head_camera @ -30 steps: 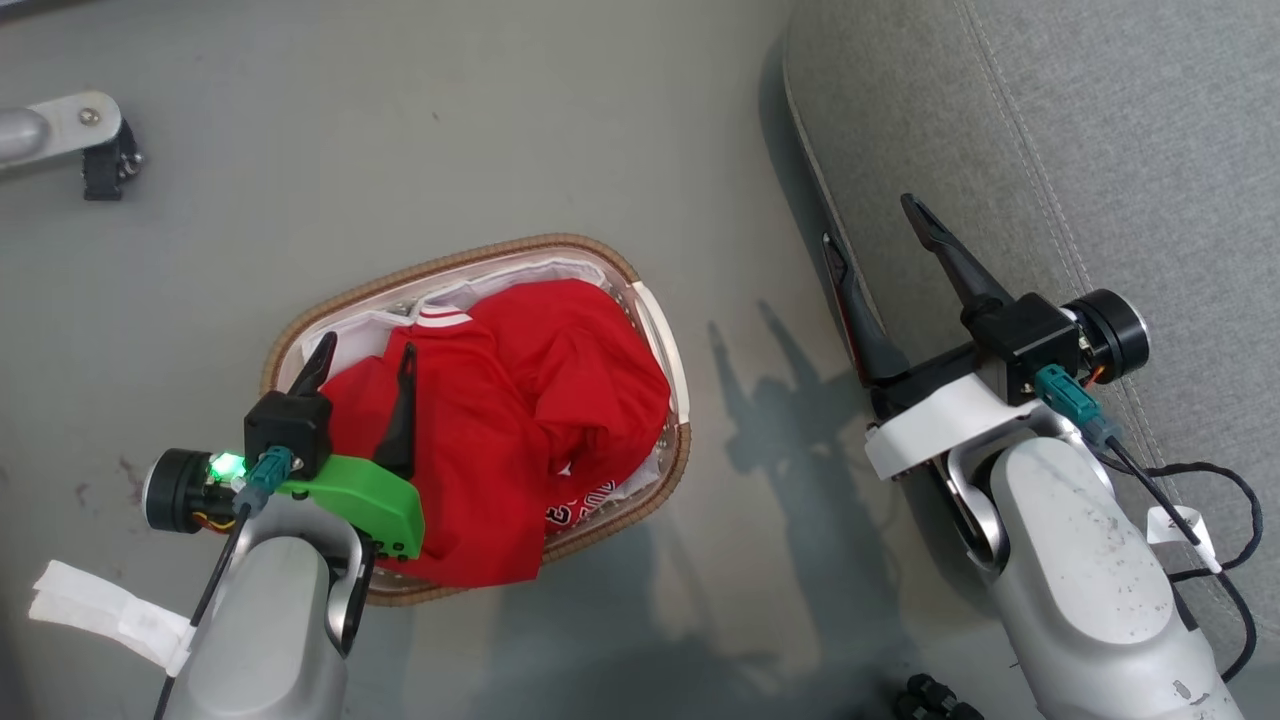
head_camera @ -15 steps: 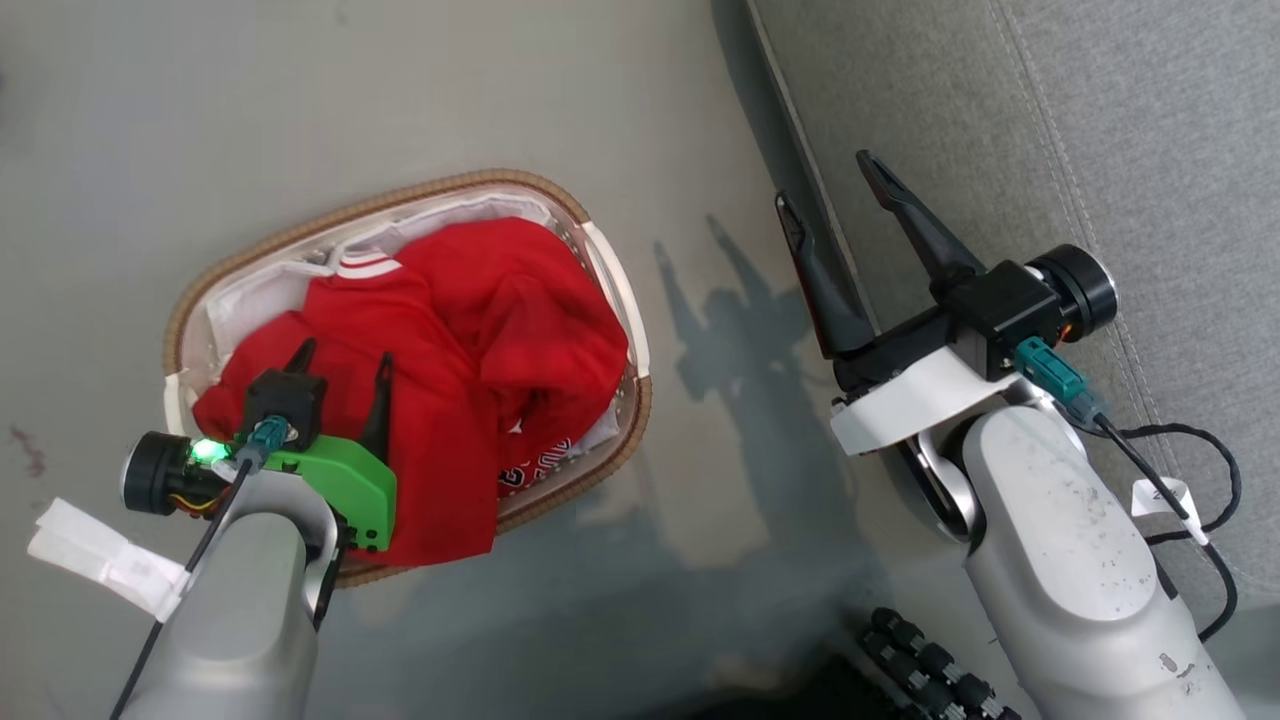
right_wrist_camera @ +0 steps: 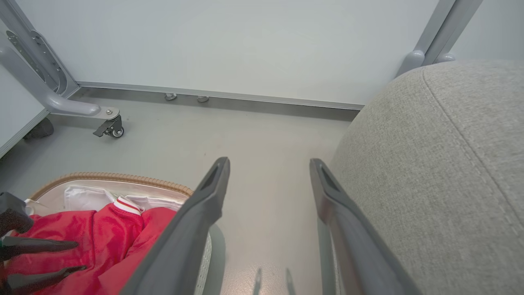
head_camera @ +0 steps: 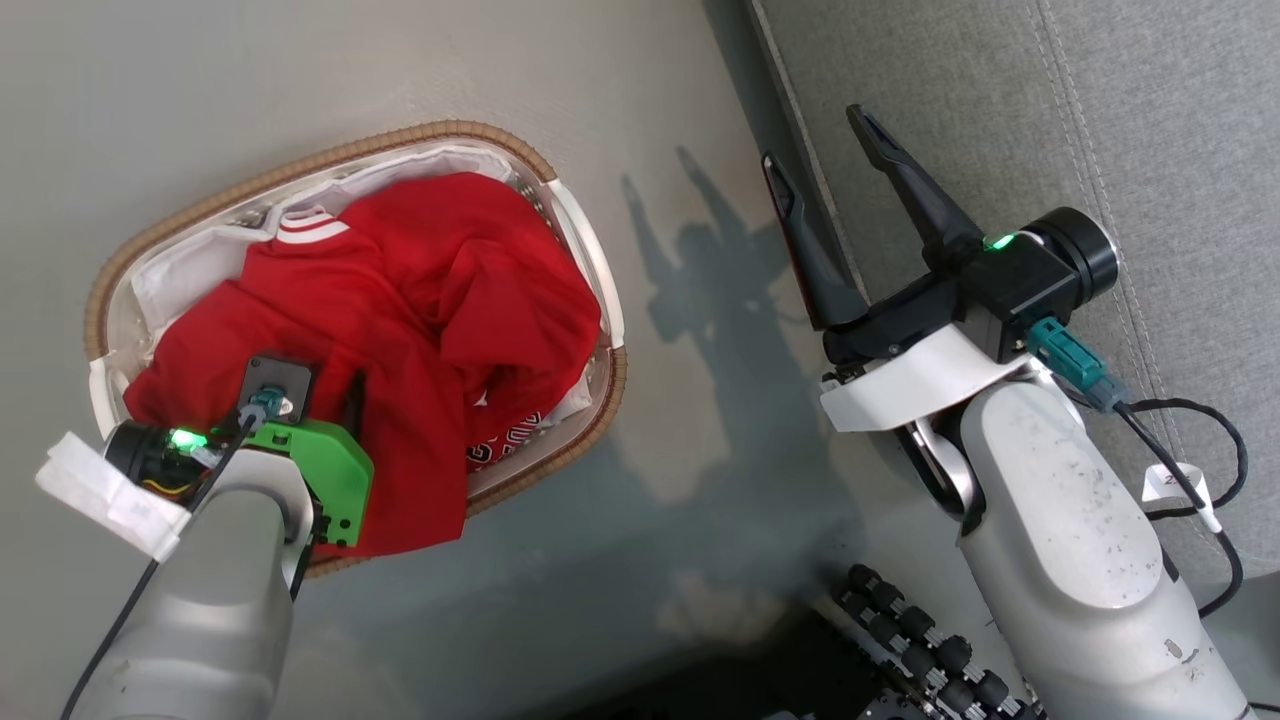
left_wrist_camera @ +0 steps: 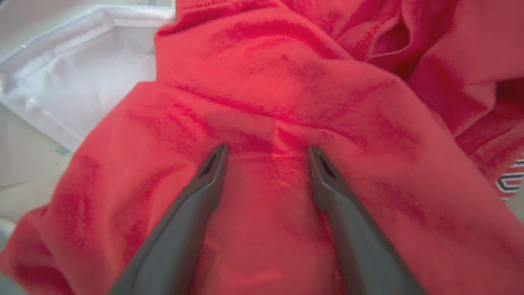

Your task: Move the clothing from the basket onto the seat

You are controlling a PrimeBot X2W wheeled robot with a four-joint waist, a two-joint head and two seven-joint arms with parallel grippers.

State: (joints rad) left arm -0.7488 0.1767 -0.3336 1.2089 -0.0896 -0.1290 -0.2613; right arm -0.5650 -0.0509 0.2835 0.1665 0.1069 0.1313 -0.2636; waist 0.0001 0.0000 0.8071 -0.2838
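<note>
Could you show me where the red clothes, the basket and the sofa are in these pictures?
red clothes (head_camera: 400, 270), head view, middle of the crumpled pile.
basket (head_camera: 455, 128), head view, its brown woven rim, far side.
sofa (head_camera: 950, 60), head view, bare grey fabric near its edge.

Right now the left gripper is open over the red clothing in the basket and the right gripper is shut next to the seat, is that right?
Not quite. The right gripper is open, not shut: the right wrist view shows its fingers well apart. The rest holds: left gripper open over the clothing in the basket, right gripper next to the seat.
</note>
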